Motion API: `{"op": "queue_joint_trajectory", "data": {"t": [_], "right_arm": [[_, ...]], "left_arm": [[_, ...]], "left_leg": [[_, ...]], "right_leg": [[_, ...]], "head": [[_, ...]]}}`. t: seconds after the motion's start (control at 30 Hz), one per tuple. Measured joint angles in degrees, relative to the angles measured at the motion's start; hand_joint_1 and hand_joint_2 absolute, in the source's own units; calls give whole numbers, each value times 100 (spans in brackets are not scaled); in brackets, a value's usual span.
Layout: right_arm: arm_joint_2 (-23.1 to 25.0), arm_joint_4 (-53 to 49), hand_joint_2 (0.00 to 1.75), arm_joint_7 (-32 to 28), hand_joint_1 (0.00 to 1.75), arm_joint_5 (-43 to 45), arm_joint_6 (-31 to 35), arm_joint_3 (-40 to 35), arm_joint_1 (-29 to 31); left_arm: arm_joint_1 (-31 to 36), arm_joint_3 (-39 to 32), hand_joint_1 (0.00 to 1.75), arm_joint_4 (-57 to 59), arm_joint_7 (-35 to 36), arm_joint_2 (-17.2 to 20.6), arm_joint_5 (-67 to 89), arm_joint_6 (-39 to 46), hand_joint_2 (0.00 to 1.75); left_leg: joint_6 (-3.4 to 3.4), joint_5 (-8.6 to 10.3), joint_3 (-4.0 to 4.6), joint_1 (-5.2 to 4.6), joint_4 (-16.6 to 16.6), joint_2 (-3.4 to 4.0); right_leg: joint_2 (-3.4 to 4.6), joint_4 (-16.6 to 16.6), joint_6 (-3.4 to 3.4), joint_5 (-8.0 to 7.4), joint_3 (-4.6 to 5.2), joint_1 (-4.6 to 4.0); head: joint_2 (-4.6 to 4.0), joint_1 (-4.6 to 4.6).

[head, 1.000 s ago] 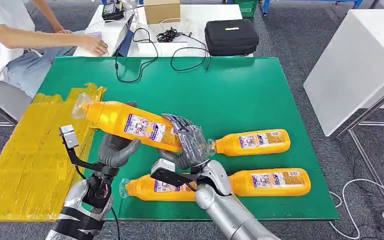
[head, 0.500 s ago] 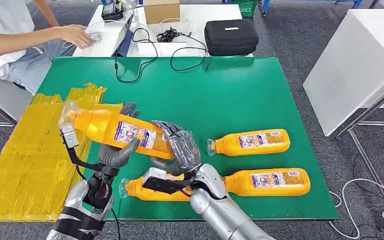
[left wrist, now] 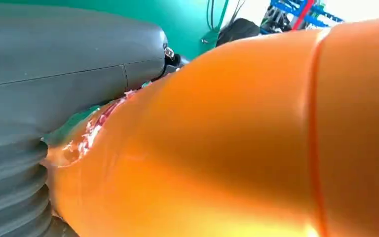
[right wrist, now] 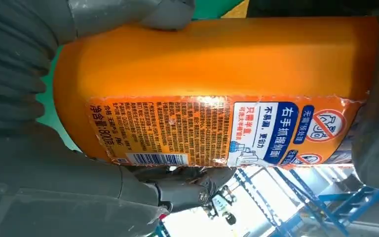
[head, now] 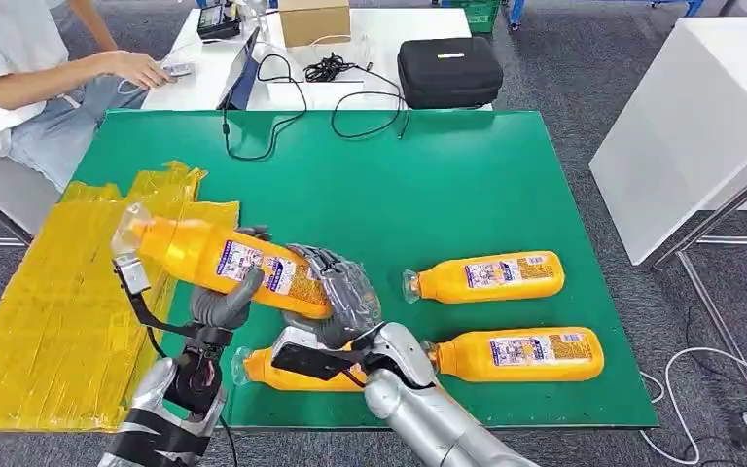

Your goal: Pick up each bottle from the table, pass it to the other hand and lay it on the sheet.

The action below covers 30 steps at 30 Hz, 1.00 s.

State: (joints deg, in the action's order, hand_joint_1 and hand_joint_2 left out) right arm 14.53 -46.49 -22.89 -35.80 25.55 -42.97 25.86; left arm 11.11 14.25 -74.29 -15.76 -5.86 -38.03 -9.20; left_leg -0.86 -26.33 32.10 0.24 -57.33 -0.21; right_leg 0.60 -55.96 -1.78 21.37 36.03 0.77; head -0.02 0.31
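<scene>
**Orange bottle held in both hands above the table's left part**

Orange plastic fills the centre-left of the head view: we see one bottle held off the green table, tilted, with its clear cap toward the upper left and its base toward the lower right. The cap end hangs over the edge of the yellow sheet, which covers the left of the frame.

We find the left hand under the bottle's middle, fingers curled up around the labelled body. The right hand wraps the base end, fingers closed over the top. In the right wrist view the bottle lies across the frame with its printed label facing the camera and grey fingers pressed on its side. In the left wrist view the orange body lies against the grey thumb.

Three more bottles lie flat on the table: one right of centre, one lower right, and one at lower centre, partly behind the right wrist.

A person sits at the upper left beside a white desk carrying a black case.
</scene>
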Motion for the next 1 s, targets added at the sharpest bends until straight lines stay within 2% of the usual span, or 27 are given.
{"op": "queue_joint_trajectory", "data": {"t": [0.5, 0.53, 0.57, 0.6, 0.63, 0.8, 1.0], "right_arm": [[2, 64, 175, 37, 175, 70, -15, -90, 53], [0, 64, 175, 37, 9, 70, -15, -90, 54], [2, 66, 175, 37, 0, 70, -15, -92, 54], [2, 66, 175, 37, 0, 74, -13, -92, 56], [2, 68, 0, 37, 0, 79, -15, -96, 55], [-61, -103, 0, 31, 0, 532, -317, -83, -20], [-545, -1852, 0, 114, 0, 1390, -866, 398, -461]], "left_arm": [[-82, -44, 175, -125, -50, -76, -42, 254, 175], [-82, -44, 175, -125, -53, -76, -42, 254, 175], [-82, -46, 175, -125, -55, -76, -44, 254, 175], [-82, -46, 175, -127, -57, -76, -44, 258, 175], [-82, -46, 175, -135, -64, -79, -44, 267, 175], [-66, -151, 175, -230, -166, -87, 0, 431, 175], [-163, -402, 175, -509, -553, -50, 586, 949, 175]], "left_leg": [[0, 0, 0, 0, 0, 0], [0, 0, 0, 0, 0, 0], [0, 0, 0, 0, 0, 0], [0, 0, 0, 0, 0, 0], [0, 0, 0, 0, 0, 0], [0, 0, -1, 0, 0, 0], [-1, 0, 4, 0, 0, -2]], "right_leg": [[0, 0, 0, 0, 0, 0], [0, 0, 0, 0, 0, 0], [0, 0, 0, 0, 0, 0], [0, 0, 0, 0, 0, 0], [0, 0, 0, 0, 0, 0], [0, 0, 0, 0, 1, 0], [-2, 0, 0, 0, 1, 1]], "head": [[0, 2], [0, 0], [0, 0], [0, 0], [0, 0], [0, 0], [0, 4]]}}
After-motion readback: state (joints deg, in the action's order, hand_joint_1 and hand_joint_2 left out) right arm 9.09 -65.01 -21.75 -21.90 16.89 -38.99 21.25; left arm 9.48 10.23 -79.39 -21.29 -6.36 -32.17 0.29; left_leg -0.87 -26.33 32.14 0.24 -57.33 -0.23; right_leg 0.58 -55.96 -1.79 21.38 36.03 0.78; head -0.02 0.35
